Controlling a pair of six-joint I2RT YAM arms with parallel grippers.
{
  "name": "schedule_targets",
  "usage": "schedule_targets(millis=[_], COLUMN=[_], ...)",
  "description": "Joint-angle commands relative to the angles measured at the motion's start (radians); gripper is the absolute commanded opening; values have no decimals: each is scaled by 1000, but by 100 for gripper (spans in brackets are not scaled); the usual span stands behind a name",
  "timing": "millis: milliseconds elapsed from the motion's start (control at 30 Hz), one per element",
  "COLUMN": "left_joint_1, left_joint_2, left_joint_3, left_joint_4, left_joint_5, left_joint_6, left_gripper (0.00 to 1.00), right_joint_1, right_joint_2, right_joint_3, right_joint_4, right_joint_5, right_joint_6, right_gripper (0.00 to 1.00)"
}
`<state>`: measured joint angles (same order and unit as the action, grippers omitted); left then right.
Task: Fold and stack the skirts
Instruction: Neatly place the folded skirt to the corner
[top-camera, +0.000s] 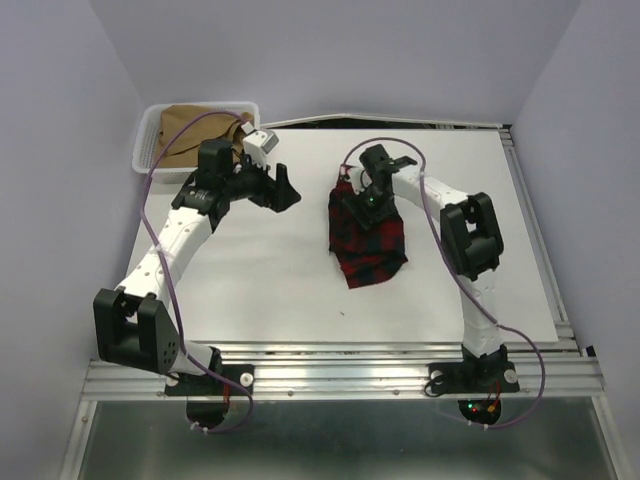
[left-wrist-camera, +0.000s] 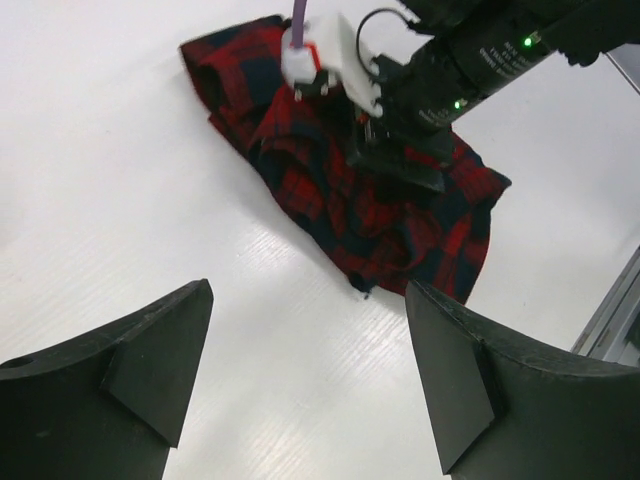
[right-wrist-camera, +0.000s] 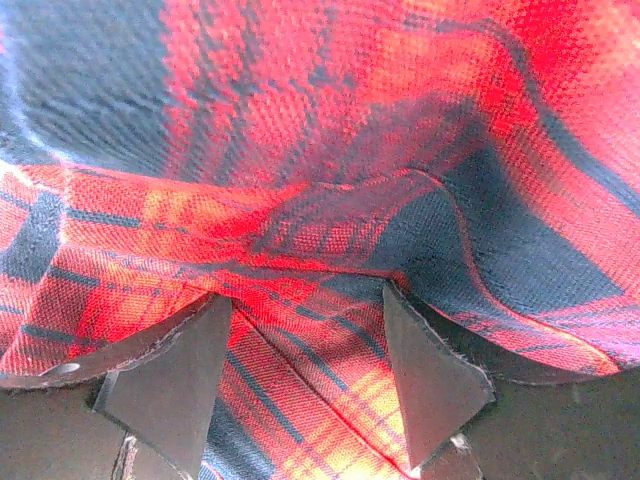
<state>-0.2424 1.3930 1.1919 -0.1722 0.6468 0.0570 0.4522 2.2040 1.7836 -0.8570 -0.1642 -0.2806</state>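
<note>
Looking from the near edge, we see the smooth white table (top-camera: 270, 275); the crumpled, pleated red-and-navy tartan skirt (top-camera: 368, 240) lies on its right half in a rough oblong. The right gripper (right-wrist-camera: 305, 300) stands partly open, its matte black wedge fingers (right-wrist-camera: 170, 380) pressing the woven plaid. The left gripper (left-wrist-camera: 308, 290) gapes wide, empty, over bare table beside it. Farthest, the plain tan-brown skirt (top-camera: 195, 125) fills a white mesh plastic basket (top-camera: 145, 152).
</note>
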Motion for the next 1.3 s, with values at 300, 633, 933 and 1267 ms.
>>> schedule_targets(millis=[300,633,933,1267], left_joint_1=[40,40,40,40], left_joint_2=[-23,28,-45,-78], left_joint_3=[0,60,-8,-26], left_joint_4=[39,-32,-9,-24], left_joint_5=[17,25,2,-22], left_joint_6=[-29,-39,-14,-9], left_gripper=[90,90,91,99], right_joint_1=[-284,-284,-296,-296], right_joint_2=[-344,-365,-440,-276], right_joint_3=[-218,-14,-160,-296], right_joint_4=[122,63,-86,58], right_joint_5=[69,75,149,161], right_joint_6=[827,63,-46,4], right_gripper=[86,100,100,99])
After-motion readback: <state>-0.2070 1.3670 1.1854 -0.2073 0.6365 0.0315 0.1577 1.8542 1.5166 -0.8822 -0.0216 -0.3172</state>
